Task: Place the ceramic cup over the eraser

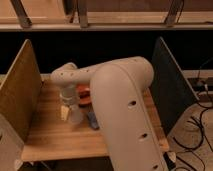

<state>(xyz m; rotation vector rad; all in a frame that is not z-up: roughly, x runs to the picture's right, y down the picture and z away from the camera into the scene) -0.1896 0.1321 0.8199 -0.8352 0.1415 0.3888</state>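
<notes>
My gripper (70,106) hangs down from the wrist (67,80) over the left middle of the wooden table (50,137). A small white rounded shape, which looks like the ceramic cup (75,116), sits right at its lower end, close to the tabletop. I cannot tell whether the cup is held or standing on the table. The black eraser does not show; it is hidden by the arm or the cup.
An orange-brown bowl (83,95) sits just behind and right of the gripper. A flat blue pad (93,120) lies at the edge of my big arm link (122,110). A pale box (64,112) is left of the cup. Upright panels (17,95) (167,80) wall both table sides.
</notes>
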